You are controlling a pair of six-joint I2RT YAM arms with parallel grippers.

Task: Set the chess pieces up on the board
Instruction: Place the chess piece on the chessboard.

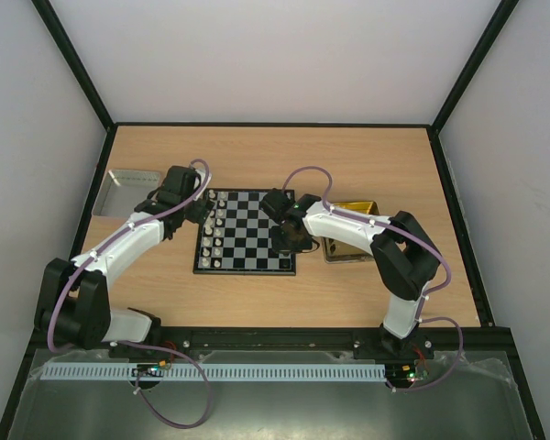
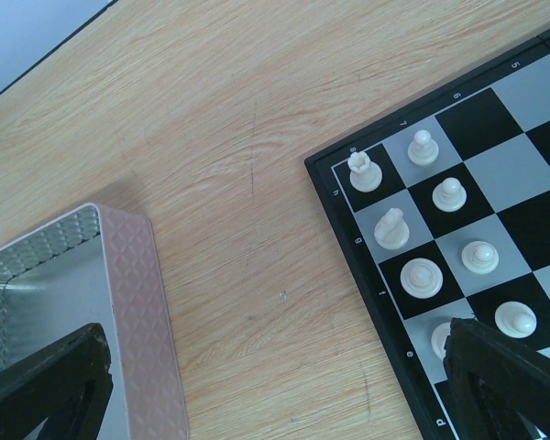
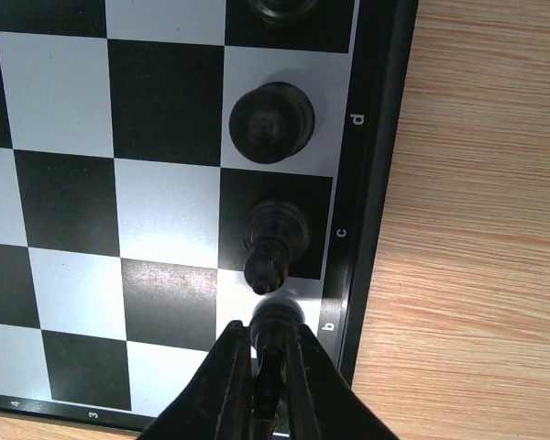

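The right claw [image 3: 268, 383] pinched a black piece [image 3: 275, 316] over the board's [image 3: 378, 137] three-o'clock edge. It was best lowered straight, clear of its neighbour [image 3: 273, 240]. The left claw [image 2: 275, 390] gaped wide, empty.

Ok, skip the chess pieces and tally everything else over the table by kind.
Board: 1
Trays: 2, a silver tray and a yellow tray
Grippers: 2, left gripper open, right gripper shut on a black piece
Total: 5
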